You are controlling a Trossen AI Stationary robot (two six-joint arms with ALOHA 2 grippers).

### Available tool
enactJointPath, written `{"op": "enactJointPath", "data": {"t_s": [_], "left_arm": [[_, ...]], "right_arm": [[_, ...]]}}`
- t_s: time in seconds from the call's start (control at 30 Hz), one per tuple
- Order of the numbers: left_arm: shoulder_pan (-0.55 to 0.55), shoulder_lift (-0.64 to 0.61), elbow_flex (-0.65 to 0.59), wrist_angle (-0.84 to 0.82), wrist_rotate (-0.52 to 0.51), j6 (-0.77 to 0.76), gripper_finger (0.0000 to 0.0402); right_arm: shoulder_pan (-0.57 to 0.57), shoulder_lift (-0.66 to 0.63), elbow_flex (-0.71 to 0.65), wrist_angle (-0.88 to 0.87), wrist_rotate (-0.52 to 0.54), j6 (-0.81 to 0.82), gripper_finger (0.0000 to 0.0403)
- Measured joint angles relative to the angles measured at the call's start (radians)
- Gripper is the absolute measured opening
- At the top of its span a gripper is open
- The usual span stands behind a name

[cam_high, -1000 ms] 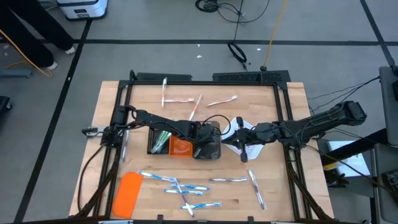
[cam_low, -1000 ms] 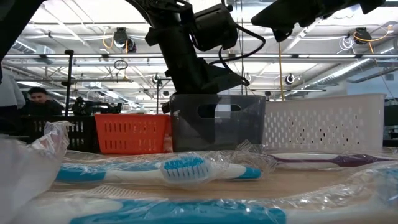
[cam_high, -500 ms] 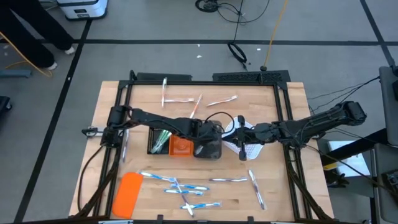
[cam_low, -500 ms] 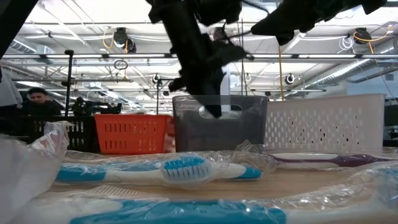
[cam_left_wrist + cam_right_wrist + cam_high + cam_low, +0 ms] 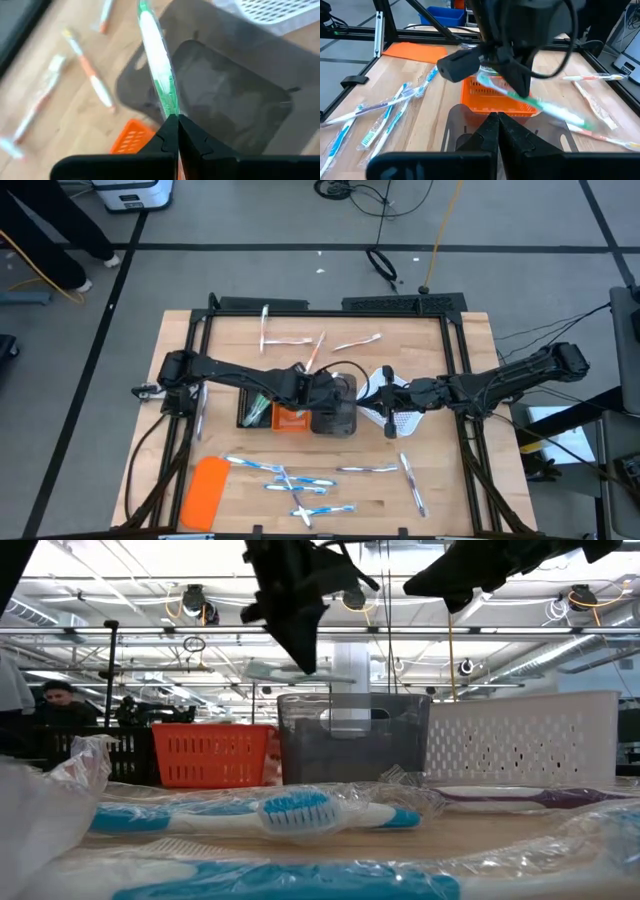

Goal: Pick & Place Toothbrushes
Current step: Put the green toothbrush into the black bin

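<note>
Wooden tabletop (image 5: 440, 480) strewn with wrapped toothbrushes (image 5: 285, 477). Mid-table: black tray (image 5: 254, 408) with green brushes, orange tray (image 5: 290, 419), grey tray (image 5: 335, 420), white tray (image 5: 400, 408). Above grey tray, left gripper (image 5: 174, 125) fingers clenched on green-white toothbrush (image 5: 157, 65). Over white tray, right gripper (image 5: 494, 122) fingers closed, holding nothing.

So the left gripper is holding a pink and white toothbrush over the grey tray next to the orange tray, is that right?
Not quite. The toothbrush shut in the left gripper is green and white, not pink and white, as the left wrist view shows. The rest stands: it is held over the translucent grey plastic tray, which sits next to the orange slatted tray.
</note>
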Motion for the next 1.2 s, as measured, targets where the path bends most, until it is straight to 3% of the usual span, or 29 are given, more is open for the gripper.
{"op": "enactJointPath", "data": {"t_s": [0.27, 0.43, 0.63, 0.83, 1.2], "left_arm": [[-0.055, -0.057, -0.016, -0.216, -0.129, -0.176, 0.0], [-0.076, -0.141, -0.122, -0.307, -0.164, -0.341, 0.0], [-0.103, -0.284, -0.339, -0.227, -0.176, -0.496, 0.0], [-0.136, -0.397, -0.55, -0.051, -0.192, -0.524, 0.0], [-0.148, -0.403, -0.692, 0.037, -0.187, -0.53, 0.0]], "right_arm": [[0.0, 0.0, 0.0, -0.01, 0.0, 0.0, 0.0], [0.0, 0.0, 0.0, -0.016, 0.0, -0.002, 0.0], [0.0, 0.0, -0.001, -0.025, 0.0, -0.003, 0.0], [0.0, 0.0, -0.001, -0.025, 0.0, -0.008, 0.0], [0.0, 0.0, -0.001, -0.023, 0.0, -0.007, 0.0]]}}
